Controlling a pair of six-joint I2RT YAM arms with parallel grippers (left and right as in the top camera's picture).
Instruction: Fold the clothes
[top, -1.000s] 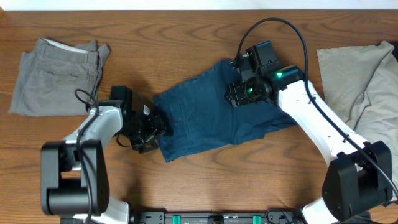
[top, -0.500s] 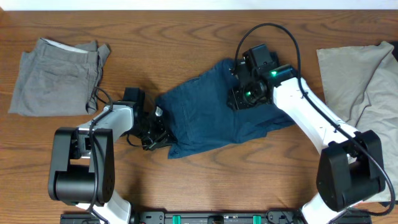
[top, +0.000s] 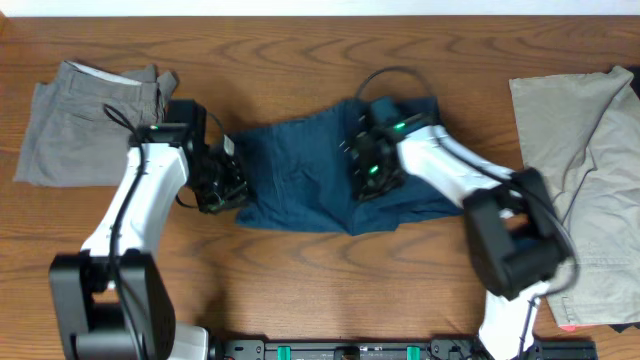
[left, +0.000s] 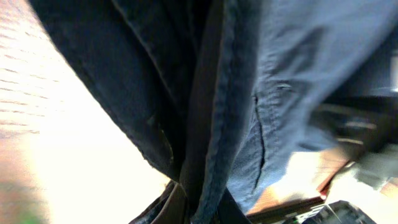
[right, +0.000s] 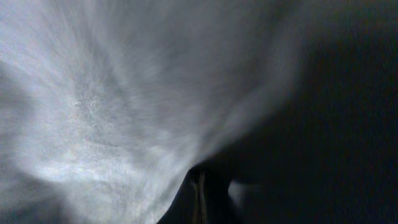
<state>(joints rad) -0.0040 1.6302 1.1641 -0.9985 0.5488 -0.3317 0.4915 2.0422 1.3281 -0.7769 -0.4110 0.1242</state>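
Note:
The dark navy-blue pair lies bunched across the middle of the table. My left gripper is at its left edge, shut on a fold of the navy cloth. In the left wrist view that fold runs down between the fingers. My right gripper sits on the right half of the pair, shut on its fabric. Blurred cloth fills the right wrist view, and the jaws stand pressed together under it at the bottom.
A folded grey pair lies at the back left, close behind my left arm. Beige-khaki clothes lie spread along the right edge. Bare wood shows along the front of the table.
Both grippers have shut on the navy pair. The left one moved toward the back, the right one moved left and forward, and the cloth bunched and shifted left.

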